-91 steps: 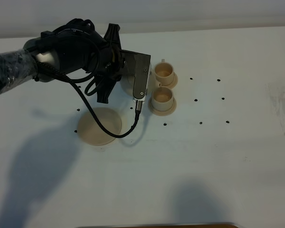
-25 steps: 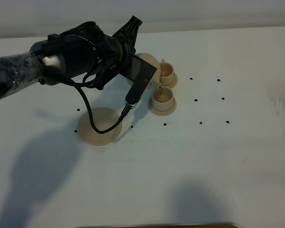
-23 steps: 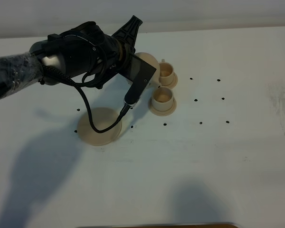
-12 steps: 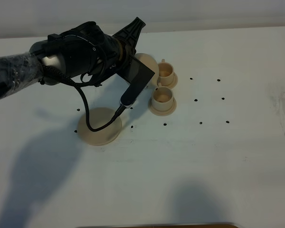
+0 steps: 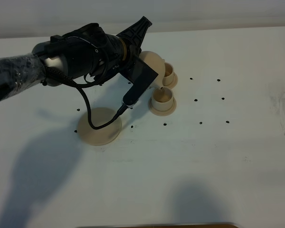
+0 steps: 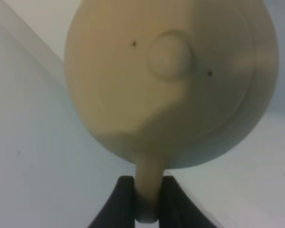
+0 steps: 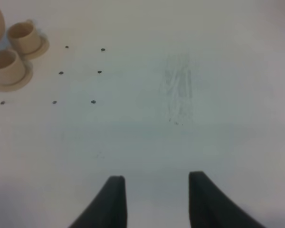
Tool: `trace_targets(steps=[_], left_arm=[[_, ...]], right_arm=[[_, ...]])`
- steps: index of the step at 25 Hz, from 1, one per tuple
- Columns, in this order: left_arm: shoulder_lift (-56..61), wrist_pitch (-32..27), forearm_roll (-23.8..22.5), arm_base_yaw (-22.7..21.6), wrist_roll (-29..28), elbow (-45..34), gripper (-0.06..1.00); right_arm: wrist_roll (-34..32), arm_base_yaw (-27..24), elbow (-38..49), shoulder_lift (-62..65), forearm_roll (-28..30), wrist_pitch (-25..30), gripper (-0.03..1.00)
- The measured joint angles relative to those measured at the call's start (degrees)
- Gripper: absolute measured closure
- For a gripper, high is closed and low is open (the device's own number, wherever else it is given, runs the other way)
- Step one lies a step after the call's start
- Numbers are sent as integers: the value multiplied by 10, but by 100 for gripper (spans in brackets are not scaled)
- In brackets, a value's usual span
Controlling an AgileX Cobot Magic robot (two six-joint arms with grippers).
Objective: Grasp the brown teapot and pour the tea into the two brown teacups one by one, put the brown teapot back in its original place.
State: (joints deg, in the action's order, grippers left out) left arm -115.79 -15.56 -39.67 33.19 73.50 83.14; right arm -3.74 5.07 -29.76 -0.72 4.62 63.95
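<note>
No legible text or markings anywhere

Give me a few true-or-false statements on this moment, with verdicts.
1. The left claw grips the brown teapot by its handle. True.
2. The teapot sits on the large saucer. False: that saucer is bare, and the teapot is held tilted in the air by the cups.
3. The near teacup and the far teacup each stand on a small saucer. True.
4. The right claw holds a teacup. False: it holds nothing and is well away from both cups.
</note>
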Motion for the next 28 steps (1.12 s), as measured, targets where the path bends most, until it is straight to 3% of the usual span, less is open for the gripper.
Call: trace_targets(steps=[28], left_arm=[[-18,62,-91,0,1,0,78]], right_arm=[[0,0,0,0,0,0,66]])
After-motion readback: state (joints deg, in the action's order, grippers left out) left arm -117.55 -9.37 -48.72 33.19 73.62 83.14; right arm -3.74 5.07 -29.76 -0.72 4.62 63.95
